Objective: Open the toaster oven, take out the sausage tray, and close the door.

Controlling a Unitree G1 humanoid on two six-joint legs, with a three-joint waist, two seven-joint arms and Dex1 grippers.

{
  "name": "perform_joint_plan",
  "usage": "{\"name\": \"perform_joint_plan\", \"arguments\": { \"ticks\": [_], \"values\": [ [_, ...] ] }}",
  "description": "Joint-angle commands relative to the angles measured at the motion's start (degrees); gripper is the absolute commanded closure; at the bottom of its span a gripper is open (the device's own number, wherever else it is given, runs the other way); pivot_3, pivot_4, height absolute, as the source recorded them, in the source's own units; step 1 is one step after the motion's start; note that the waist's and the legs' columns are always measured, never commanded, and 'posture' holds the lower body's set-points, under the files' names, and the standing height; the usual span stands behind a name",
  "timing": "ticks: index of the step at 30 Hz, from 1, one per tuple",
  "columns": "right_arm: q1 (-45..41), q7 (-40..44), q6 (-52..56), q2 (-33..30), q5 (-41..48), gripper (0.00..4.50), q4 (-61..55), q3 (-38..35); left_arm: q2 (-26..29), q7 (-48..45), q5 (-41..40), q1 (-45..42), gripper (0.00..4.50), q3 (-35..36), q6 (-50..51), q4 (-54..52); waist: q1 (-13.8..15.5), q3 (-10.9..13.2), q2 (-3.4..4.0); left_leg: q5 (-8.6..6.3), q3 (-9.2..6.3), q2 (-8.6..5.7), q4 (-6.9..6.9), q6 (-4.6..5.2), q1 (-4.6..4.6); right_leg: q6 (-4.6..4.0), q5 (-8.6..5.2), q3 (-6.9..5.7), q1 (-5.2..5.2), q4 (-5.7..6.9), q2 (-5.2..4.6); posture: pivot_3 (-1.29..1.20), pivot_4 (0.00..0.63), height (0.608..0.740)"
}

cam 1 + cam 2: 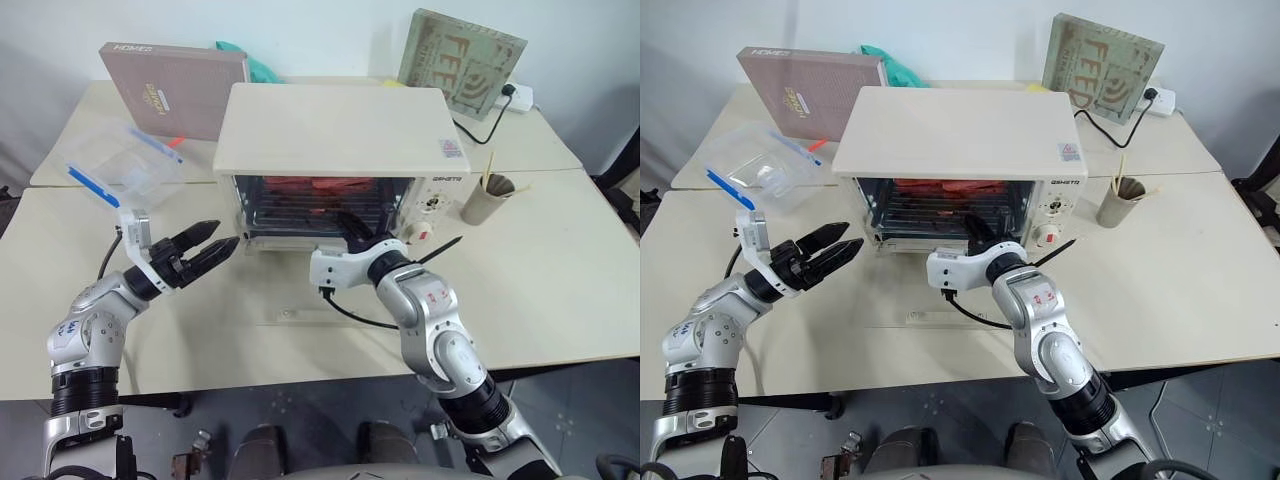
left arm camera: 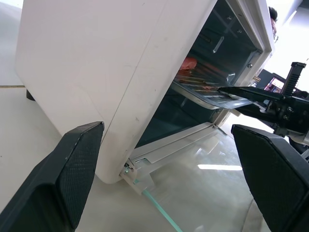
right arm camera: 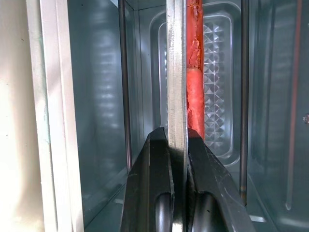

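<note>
Your right gripper (image 3: pixel 177 145) is clamped tight on the front lip of the sausage tray (image 3: pixel 176 72), one finger on each face of the thin metal edge, with the red sausages (image 3: pixel 194 92) just beyond the fingertips, inside the toaster oven (image 1: pixel 340 125). Judging from this grip, the step in hand is drawing the tray out: pull straight back along the rack rails, keep the tray flat so the sausages do not roll, and don't let the lip twist between the fingers, since the hold is narrow and near one end of the edge. Below the gripper the door (image 2: pixel 178 145) lies folded down flat onto the tabletop (image 1: pixel 560 270), so clear it as you draw back. The right forearm reaches roughly level and inward toward the oven mouth, elbow bent out. Off to that gripper's left, your left gripper (image 1: pixel 210 245) hovers wide open and empty beside the oven's side wall, pointing inward, ready to support the tray's free end
</note>
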Motion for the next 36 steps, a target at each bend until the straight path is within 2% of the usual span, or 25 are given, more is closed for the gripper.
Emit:
{"name": "perform_joint_plan", "arguments": {
  "ticks": [1,19,36],
  "values": [
    [1.0,2.1,-0.5,-0.3,0.0,4.48,-3.5,0.1,1.2,-0.5,-0.8,0.4,0.0,1.0,0.4,-1.9,0.0,0.0,0.0,0.0,0.0,0.0,0.0,0.0,0.0,0.0,0.0,0.0,0.0,0.0,0.0,0.0,0.15,0.74],
    [5.4,6.5,0.0,1.5,-3.2,4.48,-10.5,0.5,2.4,-1.3,-1.4,-0.8,0.0,0.8,3.7,-1.0,0.2,0.0,0.0,0.0,-0.01,0.0,0.02,0.0,0.0,0.0,0.0,-0.01,0.01,0.0,0.0,0.0,0.15,0.74],
    [4.4,1.5,-3.7,1.1,-5.2,4.48,-6.7,-0.1,3.4,-3.4,0.2,-6.3,0.0,-0.7,5.5,3.8,0.0,0.0,0.0,0.0,0.0,0.0,0.03,0.0,0.0,0.0,0.0,0.0,0.01,0.01,0.01,0.0,0.15,0.74]
  ]
}}
